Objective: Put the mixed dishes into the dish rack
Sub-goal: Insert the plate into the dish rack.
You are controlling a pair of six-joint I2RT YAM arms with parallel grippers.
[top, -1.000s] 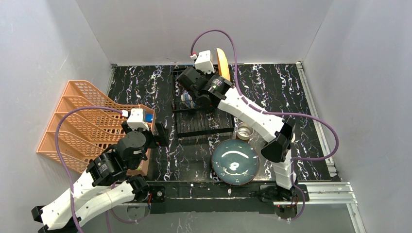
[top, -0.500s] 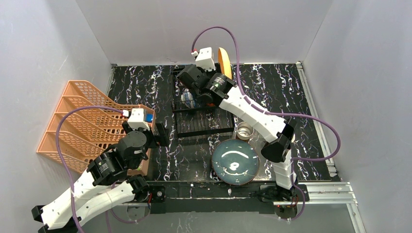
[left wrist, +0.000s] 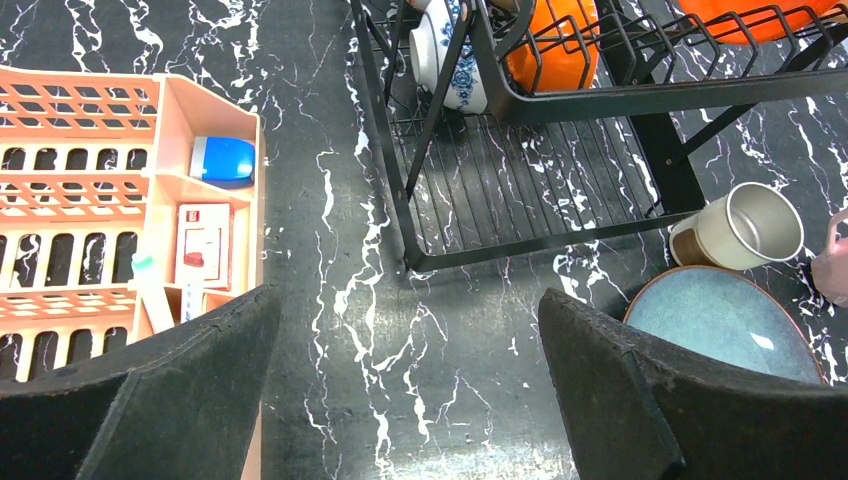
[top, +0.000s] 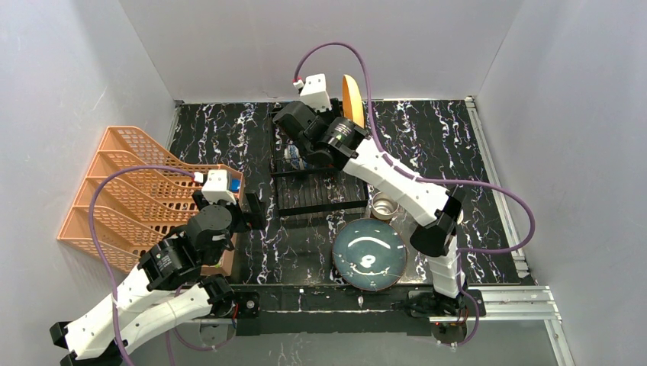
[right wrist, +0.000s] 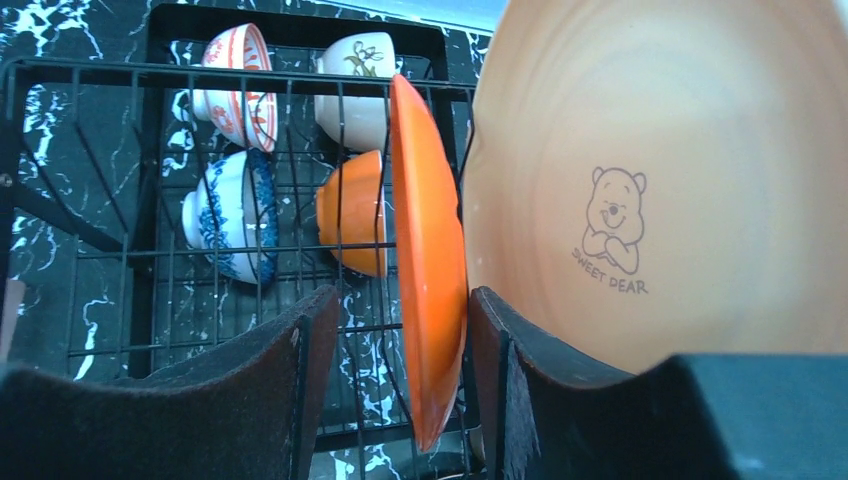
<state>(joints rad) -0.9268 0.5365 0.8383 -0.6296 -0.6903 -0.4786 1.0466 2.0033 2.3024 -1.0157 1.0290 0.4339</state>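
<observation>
The black wire dish rack point(top: 317, 183) stands at mid-table. In the right wrist view a red-orange plate point(right wrist: 428, 260) stands on edge in a slot beside a yellow plate point(right wrist: 650, 180). My right gripper point(right wrist: 402, 300) is open astride the red-orange plate, with a gap on its left side. Blue-patterned point(right wrist: 235, 215), red floral point(right wrist: 235, 85), white point(right wrist: 355, 85) and orange point(right wrist: 355, 215) bowls sit in the rack. A grey-green plate point(top: 370, 254), a steel cup point(top: 384, 206) and a pink mug point(left wrist: 832, 265) rest on the table. My left gripper point(left wrist: 410, 340) hovers open over bare table.
An orange plastic lattice rack point(top: 122, 191) fills the left side, with small items point(left wrist: 205, 245) in the compartments along its right side. The table's metal rail point(top: 496, 293) runs along the near right. White walls close in on three sides.
My right gripper's jaws have opened off the red-orange plate, and the wrist has shifted slightly back and left. The left arm has not moved.
</observation>
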